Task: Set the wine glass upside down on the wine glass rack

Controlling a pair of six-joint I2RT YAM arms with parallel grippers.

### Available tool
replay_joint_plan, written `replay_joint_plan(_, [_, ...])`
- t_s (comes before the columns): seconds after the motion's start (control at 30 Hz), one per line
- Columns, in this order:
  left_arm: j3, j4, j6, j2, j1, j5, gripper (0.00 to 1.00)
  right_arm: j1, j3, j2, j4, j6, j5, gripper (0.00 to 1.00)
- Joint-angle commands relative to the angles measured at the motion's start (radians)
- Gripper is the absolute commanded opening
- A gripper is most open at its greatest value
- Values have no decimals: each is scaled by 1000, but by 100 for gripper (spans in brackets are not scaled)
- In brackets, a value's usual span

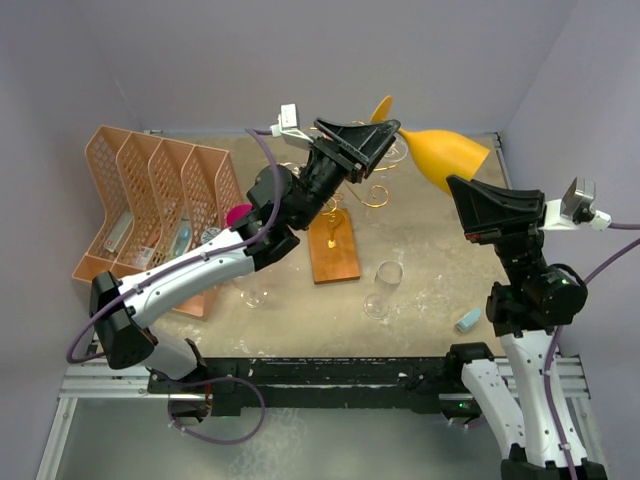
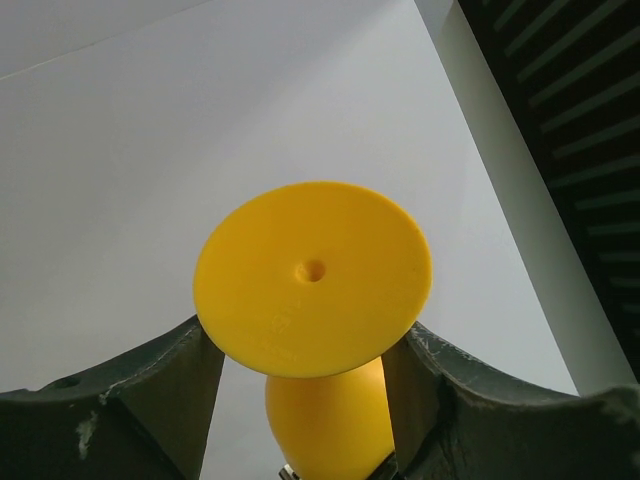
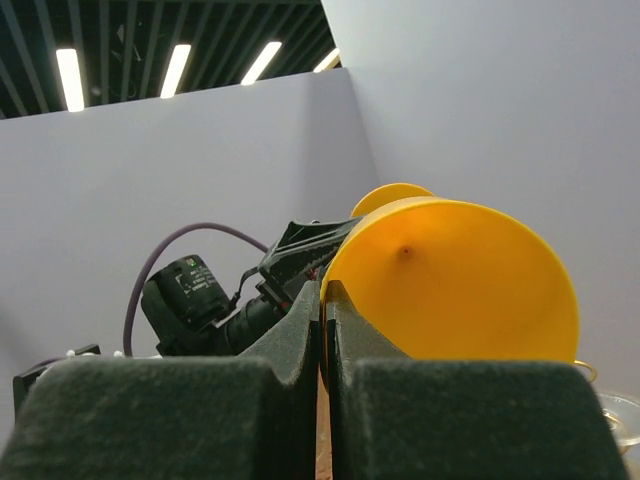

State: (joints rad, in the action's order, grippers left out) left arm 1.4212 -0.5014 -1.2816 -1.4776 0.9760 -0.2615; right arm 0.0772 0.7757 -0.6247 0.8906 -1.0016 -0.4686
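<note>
**Yellow wine glass, held aloft between both arms, not on the rack**

Item: wine glass (image 1: 450,152), opaque yellow.

Location: in the air over the far right part of the bench (image 1: 430,300), above and just right of the wine glass rack (image 1: 335,255), not resting on it.

Orientation: long axis near level, running far-left to near-right. Foot toward the back wall, mouth toward the right arm. Not inverted.

Markings: a small centre hole in the foot's underside, with a faint raised mark beside it that is too faint to read.

Left gripper (image 1: 392,133): the arm reaches diagonally from the near-left corner to far centre, wrist high over the rack. Jaws part open around the stem end, with a gap between one finger (image 2: 150,400) and the bowl.

Right gripper (image 1: 452,182): the arm stands upright at the near-right edge, forearm angled far-left. Jaws pinched tight on the bowl's rim.

Also present: a peach file organiser (image 1: 150,195) at the left edge, and a clear glass (image 1: 382,288) standing right of the rack's wooden base.
</note>
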Motion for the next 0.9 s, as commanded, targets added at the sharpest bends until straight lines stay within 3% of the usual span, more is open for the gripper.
replay_joint_plan(0.0, [68,-63,-38,-12,-3,3,59,1,-2,-3,99,-44,-84,0])
replay_joint_plan(0.23, [99,-108,-38,-55,-3,-70,56,1,-40,11,125,-100,-120,0])
replay_joint_plan(0.5, [118,-143,-7,-84,-3,-91,29,1,-54,25,94,-93,-162,0])
replay_joint_plan(0.8, [136,-149,38,-93,-4,-107,16,1,-49,32,59,-70,-209,0])
replay_joint_plan(0.87, [138,-158,47,-96,-3,-108,8,1,-47,36,55,-68,-214,0])
